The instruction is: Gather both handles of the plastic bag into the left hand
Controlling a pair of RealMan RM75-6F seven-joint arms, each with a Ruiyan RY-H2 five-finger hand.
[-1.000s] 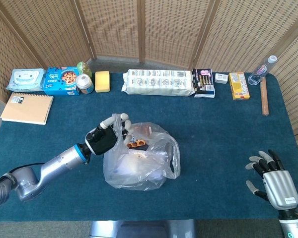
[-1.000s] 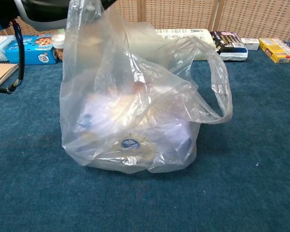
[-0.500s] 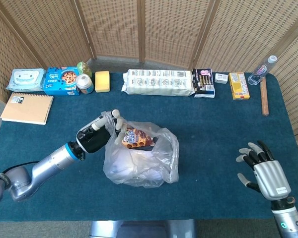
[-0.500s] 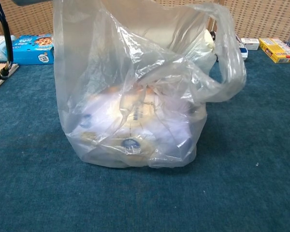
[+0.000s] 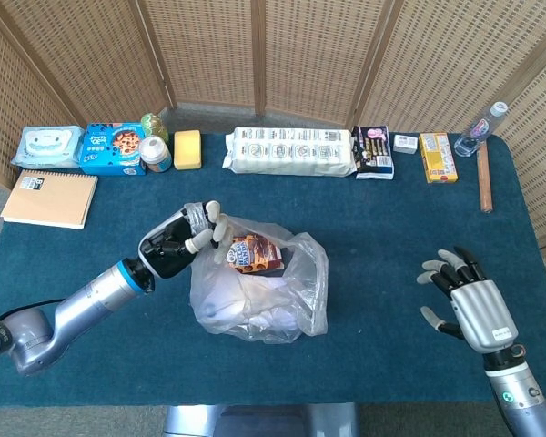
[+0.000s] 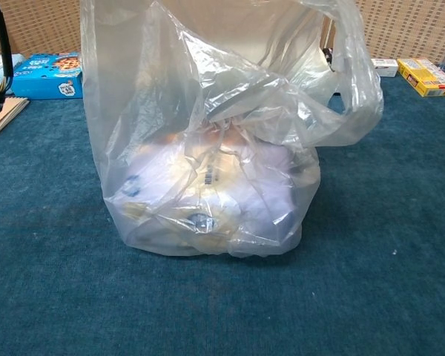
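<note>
A woven wicker folding screen (image 5: 255, 55) stands behind the table (image 5: 391, 237), which wears dark blue carpet-like cloth.

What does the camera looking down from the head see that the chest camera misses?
Only the head view shows both hands: the left hand gripping a handle of the plastic bag, the right hand open and apart, plus the notebook and water bottle. Only the chest view shows the bag's side close up, with contents blurred behind the film. Both show the bag, blue cookie box and yellow box.
</note>
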